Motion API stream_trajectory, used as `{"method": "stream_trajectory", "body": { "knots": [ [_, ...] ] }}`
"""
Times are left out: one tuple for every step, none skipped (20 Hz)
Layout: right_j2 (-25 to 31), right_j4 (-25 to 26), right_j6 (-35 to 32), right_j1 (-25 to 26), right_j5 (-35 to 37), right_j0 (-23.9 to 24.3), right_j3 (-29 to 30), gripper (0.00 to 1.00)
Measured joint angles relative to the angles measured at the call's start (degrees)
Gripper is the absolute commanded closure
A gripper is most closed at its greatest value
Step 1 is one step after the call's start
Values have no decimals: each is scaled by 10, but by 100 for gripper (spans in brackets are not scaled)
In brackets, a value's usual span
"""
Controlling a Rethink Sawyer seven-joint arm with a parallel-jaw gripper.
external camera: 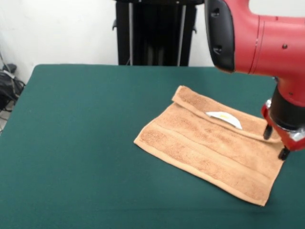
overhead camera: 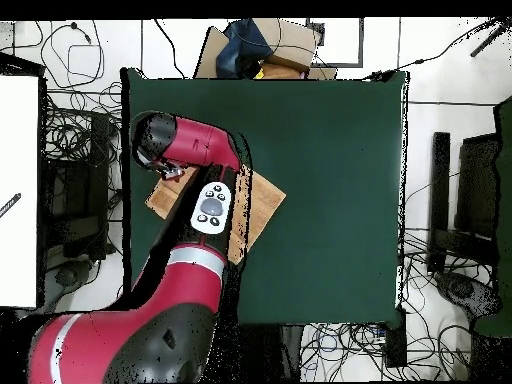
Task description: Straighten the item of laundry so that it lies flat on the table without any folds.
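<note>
- One table point(external camera: 86, 143), green, fills the front view; the overhead view shows its whole outline point(overhead camera: 330, 200), with cables and dark stands on the floor around it and a cardboard box beyond one edge.
- One arm point(overhead camera: 190, 240), red and black. Overhead it runs from the base up over the towel and hides much of it; the front view shows only its last links point(external camera: 257, 43) coming in from the top right.
- One towel point(external camera: 209, 143), orange-brown, lying on the table towards the right in the front view. That view shows its far edge folded over onto itself in a strip, with one white label point(external camera: 224, 118) peeking from under the fold, and woven bands running along its length. Overhead, only two patches of towel point(overhead camera: 262, 205) show either side of the arm, and no label.
- One gripper point(external camera: 275, 142), at the towel's right end by the folded edge. Two dark fingertips stand apart, so it is released, gripping nothing. Overhead, the arm's head hides part of it.
</note>
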State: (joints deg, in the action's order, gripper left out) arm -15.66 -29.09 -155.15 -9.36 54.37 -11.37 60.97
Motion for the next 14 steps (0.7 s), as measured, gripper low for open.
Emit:
{"method": "stream_trajectory", "body": {
  "knots": [
    [0, -4, -1, 0, 0, 0, -4, 0],
    [0, -7, -2, 0, 0, 0, -7, 0],
    [0, -10, -2, 0, 0, 0, -11, 0],
    [0, -12, -2, 1, 0, 0, -13, 0],
    [0, -17, -2, 4, -1, 0, -18, 0],
    [0, -18, -2, 5, -2, 0, -19, 0],
    [0, -20, -2, 6, -3, 0, -20, 0],
    [0, -22, -2, 8, -5, 0, -20, 0],
    [0, -24, -2, 9, -6, 0, -20, 0],
    [0, -26, -2, 11, -8, 0, -20, 0],
    [0, -29, -2, 14, -9, 0, -20, 0],
    [0, -30, -2, 16, -10, 0, -20, 0],
    [0, -30, -2, 17, -10, 0, -20, 0],
    [0, -31, -2, 19, -10, -1, -20, 0]
  ]
}}
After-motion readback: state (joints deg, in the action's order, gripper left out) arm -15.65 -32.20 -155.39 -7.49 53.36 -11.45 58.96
